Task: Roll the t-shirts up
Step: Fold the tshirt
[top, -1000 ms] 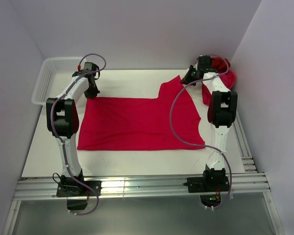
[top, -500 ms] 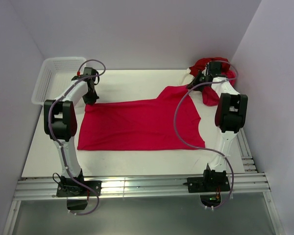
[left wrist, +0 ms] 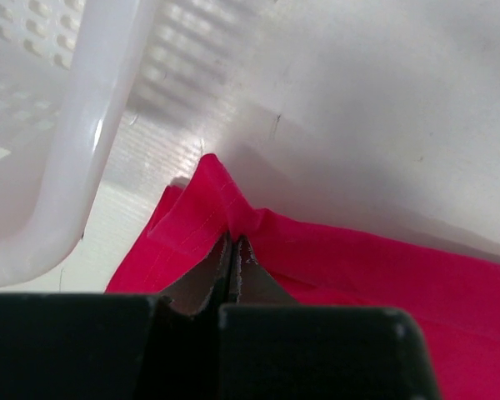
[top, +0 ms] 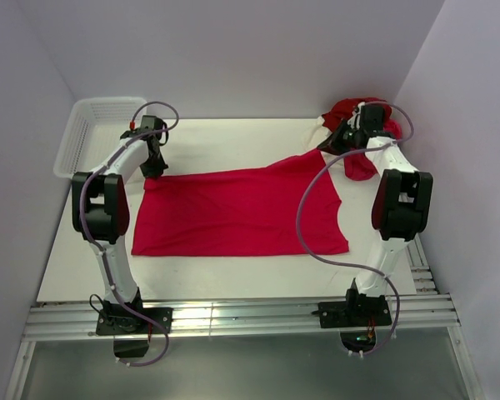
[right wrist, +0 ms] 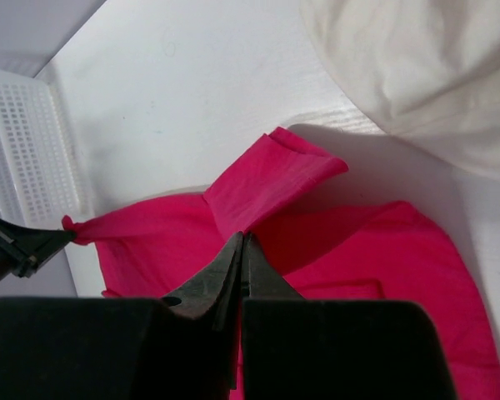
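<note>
A bright crimson t-shirt (top: pixel 233 212) lies spread across the middle of the table. My left gripper (top: pixel 156 167) is shut on its far left corner (left wrist: pixel 233 218), held just off the table. My right gripper (top: pixel 329 148) is shut on its far right edge near the sleeve (right wrist: pixel 267 179), lifted a little. The cloth stretches taut between the two grippers along the far edge. A heap of other t-shirts (top: pixel 367 133), dark red and whitish (right wrist: pixel 417 67), lies at the back right corner behind my right gripper.
A white plastic mesh basket (top: pixel 87 129) stands at the back left, close to my left gripper; it also shows in the left wrist view (left wrist: pixel 58 142). Walls close in at the back and both sides. An aluminium rail (top: pixel 233 317) runs along the near edge.
The right gripper has pulled away from the left one along the far edge. The right gripper moved right toward the heap, stretching the shirt's far edge flatter; the raised sleeve fold is still there.
</note>
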`<state>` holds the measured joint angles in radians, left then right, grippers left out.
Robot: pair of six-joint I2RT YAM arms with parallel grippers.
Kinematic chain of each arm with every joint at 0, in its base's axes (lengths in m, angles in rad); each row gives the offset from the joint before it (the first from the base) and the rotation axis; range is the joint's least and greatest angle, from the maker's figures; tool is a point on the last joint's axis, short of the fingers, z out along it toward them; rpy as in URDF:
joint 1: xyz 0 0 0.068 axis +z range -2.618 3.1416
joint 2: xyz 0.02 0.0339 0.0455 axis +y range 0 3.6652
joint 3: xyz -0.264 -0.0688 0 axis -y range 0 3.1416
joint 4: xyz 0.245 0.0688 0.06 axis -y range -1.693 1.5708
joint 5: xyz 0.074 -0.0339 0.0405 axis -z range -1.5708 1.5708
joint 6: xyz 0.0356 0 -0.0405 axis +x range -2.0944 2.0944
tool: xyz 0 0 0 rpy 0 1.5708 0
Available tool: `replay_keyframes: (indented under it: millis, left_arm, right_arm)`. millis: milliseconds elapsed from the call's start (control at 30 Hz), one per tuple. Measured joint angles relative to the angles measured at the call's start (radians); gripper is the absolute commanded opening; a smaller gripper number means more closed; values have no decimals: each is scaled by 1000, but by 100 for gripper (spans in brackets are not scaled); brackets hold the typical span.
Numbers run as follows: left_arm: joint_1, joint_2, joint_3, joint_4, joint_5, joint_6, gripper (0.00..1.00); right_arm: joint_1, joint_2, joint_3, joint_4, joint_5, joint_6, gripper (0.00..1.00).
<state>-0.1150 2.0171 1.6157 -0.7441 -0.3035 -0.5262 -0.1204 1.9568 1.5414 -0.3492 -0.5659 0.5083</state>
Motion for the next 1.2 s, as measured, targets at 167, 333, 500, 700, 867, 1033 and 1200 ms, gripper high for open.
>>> replay_keyframes:
  millis: [167,333,500,700,867,1033,1200]
  left_arm:
    - [0,-27,-51,3,0,-14,0]
    - [0,-69,-83,4,0,-18,0]
    - [0,-101,-101,18,0,-19,0]
    - [0,-136,-145,35,0,-21,0]
    - [0,-149,-188,45,0,-21,0]
    - [-1,-158,-198,50,0,-20,0]
    - [-1,-166,-219,71,6,-20,8]
  right_arm:
    - [-21,-29,-67,17,-15,19,0]
    - [-39,-61,-102,23,-23,26,0]
    - [-44,-134,-149,33,-27,27,0]
    - [-57,-202,-210,43,-29,30,0]
    - [-77,-259,-294,50,-29,42,0]
    - [-94,-283,-327,49,-27,48,0]
    - [-94,-302,-352,50,-25,48,0]
